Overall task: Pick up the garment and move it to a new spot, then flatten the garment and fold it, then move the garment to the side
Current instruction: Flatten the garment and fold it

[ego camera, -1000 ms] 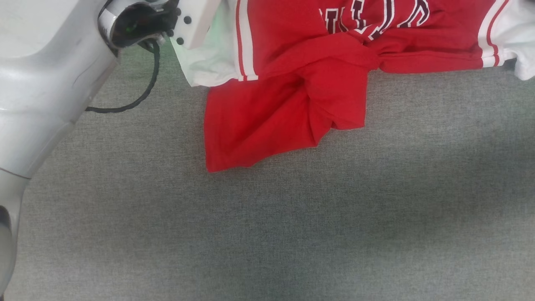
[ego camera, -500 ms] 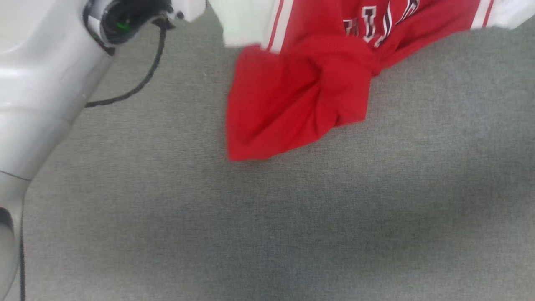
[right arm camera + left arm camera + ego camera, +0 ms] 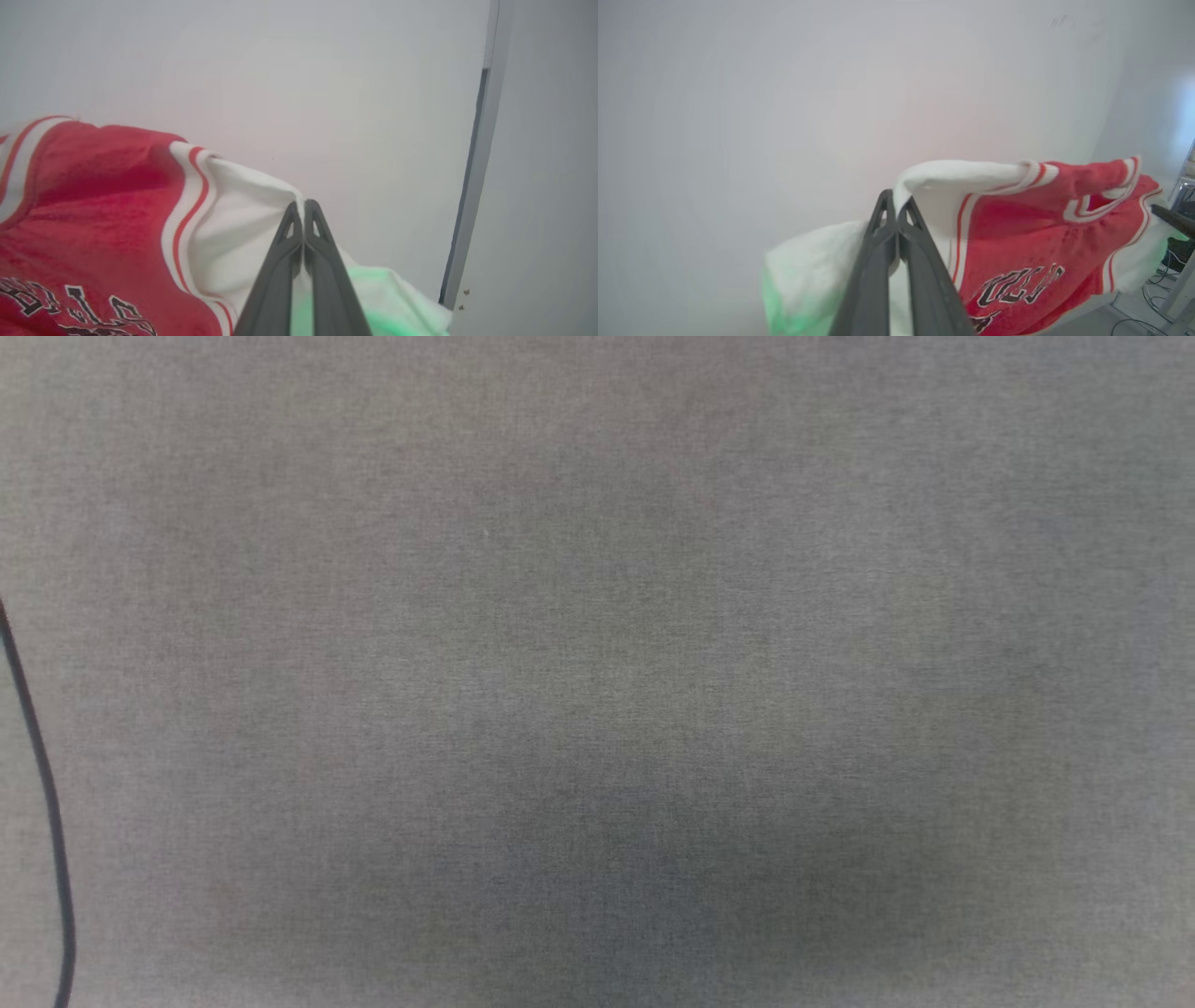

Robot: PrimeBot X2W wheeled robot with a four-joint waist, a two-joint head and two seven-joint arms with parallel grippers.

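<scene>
My left claw [image 3: 897,199] is pinched shut on one white sleeve and my right claw [image 3: 303,205] on the other. The garment [image 3: 1017,242] hangs spread between them, aloft. I'd lower both arms evenly and well apart, laying the hem first on the grey worktop [image 3: 597,672].

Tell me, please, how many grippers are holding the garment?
2: the left gripper is shut on one white sleeve of the garment, the right gripper on the other.
</scene>
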